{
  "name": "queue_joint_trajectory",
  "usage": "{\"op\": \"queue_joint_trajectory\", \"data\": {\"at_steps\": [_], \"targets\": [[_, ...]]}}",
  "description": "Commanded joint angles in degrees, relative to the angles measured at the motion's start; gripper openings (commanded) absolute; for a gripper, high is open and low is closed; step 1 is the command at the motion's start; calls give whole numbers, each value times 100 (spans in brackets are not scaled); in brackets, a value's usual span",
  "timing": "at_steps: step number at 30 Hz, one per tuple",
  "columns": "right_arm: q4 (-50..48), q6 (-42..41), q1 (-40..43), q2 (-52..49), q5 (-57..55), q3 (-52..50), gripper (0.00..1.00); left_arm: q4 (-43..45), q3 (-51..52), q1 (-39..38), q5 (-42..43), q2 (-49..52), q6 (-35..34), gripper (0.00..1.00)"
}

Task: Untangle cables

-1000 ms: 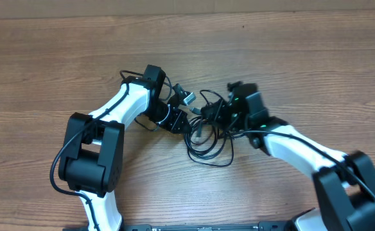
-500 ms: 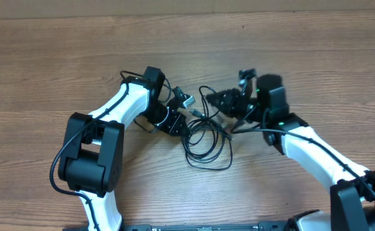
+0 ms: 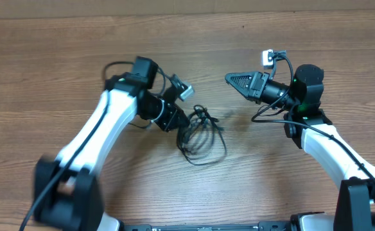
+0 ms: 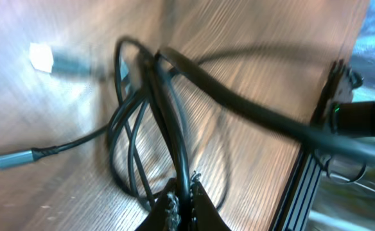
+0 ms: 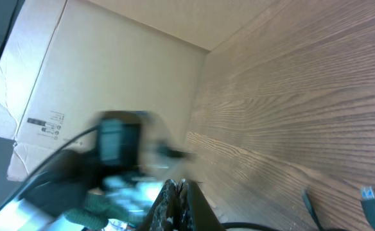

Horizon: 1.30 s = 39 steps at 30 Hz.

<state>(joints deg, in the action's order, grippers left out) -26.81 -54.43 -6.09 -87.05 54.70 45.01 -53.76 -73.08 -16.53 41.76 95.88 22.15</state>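
The cables (image 3: 203, 140) hang as a tangle of thin black loops from my left gripper, above the wooden table (image 3: 59, 58). In the left wrist view that gripper (image 4: 184, 187) is shut on one black strand of the cables (image 4: 168, 115), and the loops fan out ahead of it. A silver-tipped plug (image 4: 8, 160) lies at the left. My right gripper (image 3: 228, 78) is up and to the right of the tangle, apart from it, pointing left. In its own view it (image 5: 178, 185) is shut with nothing between the fingers.
A cardboard box (image 5: 104, 70) stands beyond the table's far edge. Two loose plug ends (image 5: 366, 194) show against the wood at the lower right of the right wrist view. The metal frame rail (image 4: 303, 186) runs along the table's near edge.
My right gripper has drawn away from the tangle, up and to the right, and holds nothing now. The left arm rose, lifting the tangle with it.
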Motion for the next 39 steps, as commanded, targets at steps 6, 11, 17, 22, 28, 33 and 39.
{"op": "queue_joint_trajectory", "data": {"at_steps": [6, 11, 17, 22, 28, 33, 39], "targets": [[59, 92, 44, 155, 133, 70, 4, 979, -70, -37, -588, -2597, -1397, 4], [59, 87, 44, 155, 181, 70, 4, 1163, -68, -39, -1606, -3344, -1561, 4], [184, 278, 44, 153, 195, 70, 4, 389, 22, -125, -1720, -3038, -741, 4], [957, 920, 44, 153, -39, 70, 4, 306, 31, -155, -3051, -2308, -1480, 4], [2129, 1585, 44, 153, -1172, 70, 7, 446, 31, -295, -3296, -1561, -1834, 4], [2881, 1705, 44, 153, -2437, 70, 12, 404, 31, -664, -3259, -922, -1552, 4], [3445, 1705, 44, 153, -3182, 70, 46, 385, 31, -828, -2439, -48, -1202, 4]]}}
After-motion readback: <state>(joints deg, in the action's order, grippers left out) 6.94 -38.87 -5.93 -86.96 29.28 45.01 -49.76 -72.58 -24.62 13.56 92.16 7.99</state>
